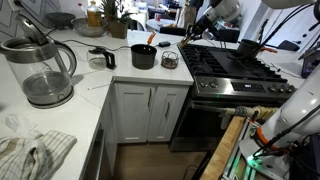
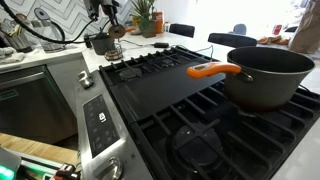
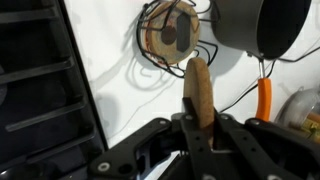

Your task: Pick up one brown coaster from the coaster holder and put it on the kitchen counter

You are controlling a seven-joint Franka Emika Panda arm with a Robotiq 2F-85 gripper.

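Note:
In the wrist view my gripper [image 3: 200, 120] is shut on a brown coaster [image 3: 198, 85], held on edge above the white kitchen counter [image 3: 105, 60]. The coaster holder [image 3: 172, 33], a round brownish stand in a thin wire frame with more coasters in it, stands on the counter just beyond the held coaster. In an exterior view the holder [image 1: 169, 60] sits between the black pot and the stove, and my gripper [image 1: 190, 33] hangs above and to the right of it. The held coaster is too small to make out there.
A black pot [image 1: 143, 57] with an orange handle [image 3: 265, 98] stands beside the holder. The gas stove [image 1: 225, 68] borders the counter [image 1: 130, 82]. A glass kettle [image 1: 45, 68] and a cloth [image 1: 35, 152] are nearer. A large pot [image 2: 268, 75] sits on the stove.

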